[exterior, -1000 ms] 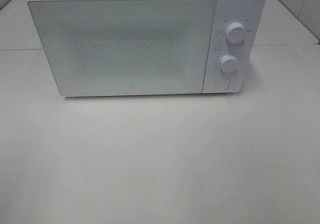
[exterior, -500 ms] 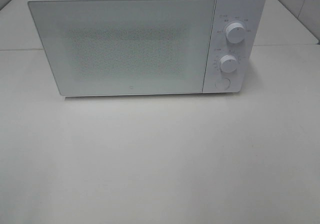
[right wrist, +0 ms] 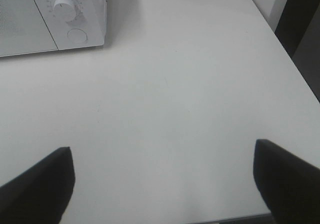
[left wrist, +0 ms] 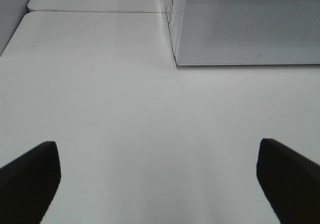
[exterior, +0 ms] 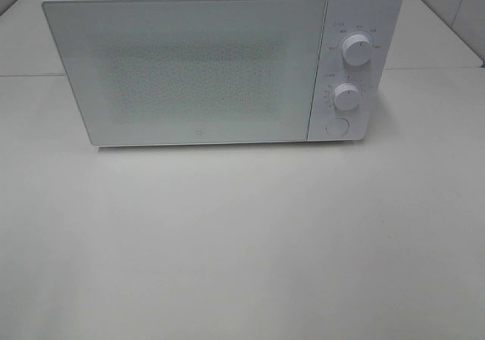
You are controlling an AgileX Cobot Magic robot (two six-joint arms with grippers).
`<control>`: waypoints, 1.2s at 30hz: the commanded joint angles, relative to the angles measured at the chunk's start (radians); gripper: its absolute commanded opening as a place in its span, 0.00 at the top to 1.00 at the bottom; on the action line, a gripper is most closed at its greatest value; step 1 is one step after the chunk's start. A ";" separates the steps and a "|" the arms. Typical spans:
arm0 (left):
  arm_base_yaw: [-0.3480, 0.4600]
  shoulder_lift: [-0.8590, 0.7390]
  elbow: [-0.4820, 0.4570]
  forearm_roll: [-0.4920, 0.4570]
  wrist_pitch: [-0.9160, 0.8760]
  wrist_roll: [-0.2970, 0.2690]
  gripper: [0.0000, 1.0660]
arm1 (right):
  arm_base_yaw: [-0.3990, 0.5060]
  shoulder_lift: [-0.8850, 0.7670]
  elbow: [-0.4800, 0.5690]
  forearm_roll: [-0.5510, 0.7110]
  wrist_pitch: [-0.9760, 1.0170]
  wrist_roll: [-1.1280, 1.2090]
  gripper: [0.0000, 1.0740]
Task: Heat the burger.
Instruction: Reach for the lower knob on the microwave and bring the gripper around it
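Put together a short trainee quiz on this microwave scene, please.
1. True or false: the microwave door stands open.
2. How many rotary knobs sit on the control panel above the round push button? A) one B) two C) four
3. Fill in: the left gripper and the right gripper both hang over bare table with jaws ____ and nothing between them.

Key: 1 false; 2 B; 3 open.
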 commanded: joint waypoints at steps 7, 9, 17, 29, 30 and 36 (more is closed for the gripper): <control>0.004 -0.022 0.004 -0.003 -0.012 -0.007 0.05 | -0.006 -0.018 0.001 -0.003 -0.008 -0.008 0.13; 0.004 -0.022 0.004 -0.003 -0.012 -0.007 0.05 | -0.006 -0.018 0.001 -0.003 -0.008 -0.008 0.13; 0.004 -0.022 0.004 -0.003 -0.012 -0.007 0.05 | -0.006 -0.018 0.001 -0.003 -0.008 -0.008 0.13; 0.004 -0.022 0.004 -0.003 -0.012 -0.007 0.05 | -0.006 -0.018 0.001 -0.003 -0.008 -0.008 0.13; 0.004 -0.022 0.004 -0.003 -0.012 -0.007 0.05 | -0.006 -0.018 0.001 -0.003 -0.008 -0.008 0.13; 0.004 -0.022 0.004 -0.003 -0.012 -0.007 0.05 | -0.006 -0.018 0.001 -0.003 -0.008 -0.008 0.13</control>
